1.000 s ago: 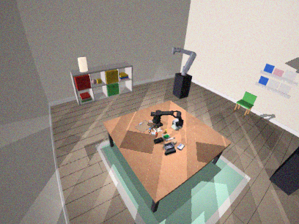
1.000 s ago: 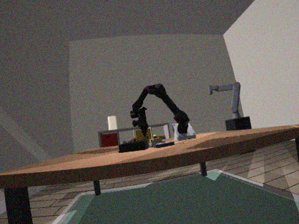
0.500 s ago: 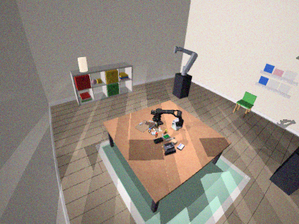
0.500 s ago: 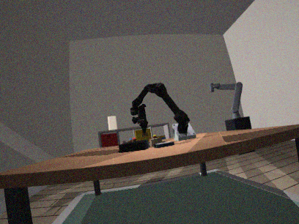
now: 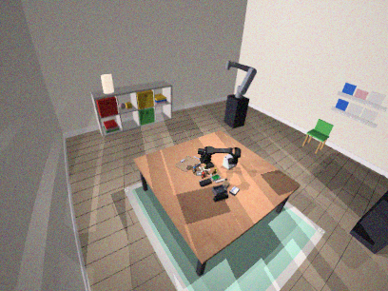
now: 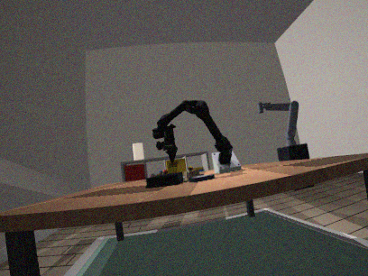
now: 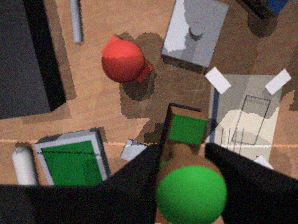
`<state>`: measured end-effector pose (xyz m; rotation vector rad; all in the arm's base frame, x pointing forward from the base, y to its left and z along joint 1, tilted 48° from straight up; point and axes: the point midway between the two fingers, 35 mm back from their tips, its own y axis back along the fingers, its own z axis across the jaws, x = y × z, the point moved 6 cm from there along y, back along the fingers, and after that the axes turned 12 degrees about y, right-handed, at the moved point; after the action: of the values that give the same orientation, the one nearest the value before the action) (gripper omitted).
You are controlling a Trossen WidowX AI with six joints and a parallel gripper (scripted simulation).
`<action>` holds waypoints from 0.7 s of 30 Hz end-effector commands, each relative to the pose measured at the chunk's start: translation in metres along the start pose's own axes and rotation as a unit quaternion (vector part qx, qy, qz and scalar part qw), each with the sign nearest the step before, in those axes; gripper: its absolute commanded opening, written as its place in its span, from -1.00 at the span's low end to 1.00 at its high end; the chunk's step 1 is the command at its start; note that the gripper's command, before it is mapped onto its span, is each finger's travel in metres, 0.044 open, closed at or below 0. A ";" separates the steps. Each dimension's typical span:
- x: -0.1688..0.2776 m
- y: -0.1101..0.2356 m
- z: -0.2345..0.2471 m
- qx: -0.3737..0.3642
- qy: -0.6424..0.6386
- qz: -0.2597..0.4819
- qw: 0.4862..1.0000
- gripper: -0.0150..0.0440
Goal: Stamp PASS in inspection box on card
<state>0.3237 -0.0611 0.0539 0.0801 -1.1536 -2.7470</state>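
Observation:
My gripper (image 7: 181, 151) (image 5: 205, 163) (image 6: 171, 156) is shut on the PASS stamp (image 7: 189, 192), which has a green knob, a brown handle and a green base. It hangs above the wooden table, just left of the card (image 7: 260, 135). The card is pale, held by white tabs, with a thin outlined inspection box (image 7: 244, 108) on it. The green ink pad (image 7: 70, 161) in a grey frame lies at the lower left of the wrist view. The stamp is over neither the pad nor the box.
A red-knobbed stamp (image 7: 122, 61) stands behind the pad. A grey block (image 7: 195, 32) lies beyond the card, a dark slab (image 7: 25, 60) at far left, and a white cylinder (image 7: 24, 165) beside the pad. Small clutter surrounds the arm on the table (image 5: 247, 209).

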 end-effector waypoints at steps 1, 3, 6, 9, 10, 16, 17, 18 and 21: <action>-0.008 0.003 0.030 0.001 0.000 -0.003 1.000 -0.49; -0.011 0.004 0.046 0.001 0.000 -0.004 1.000 -0.49; -0.014 0.004 0.071 -0.001 0.001 -0.004 1.000 -0.49; -0.015 0.004 0.097 -0.004 0.002 -0.004 1.000 -0.49; -0.015 0.004 0.105 -0.005 0.002 -0.004 1.000 -0.49; -0.011 0.004 0.156 -0.014 0.005 -0.002 1.000 -0.49; -0.009 0.003 0.164 -0.016 0.005 -0.001 1.000 -0.49; -0.008 0.003 0.171 -0.018 0.006 0.000 1.000 -0.49; -0.007 0.003 0.177 -0.020 0.006 0.000 1.000 -0.49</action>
<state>0.3141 0.0582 0.1729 0.0989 -1.1001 -2.7554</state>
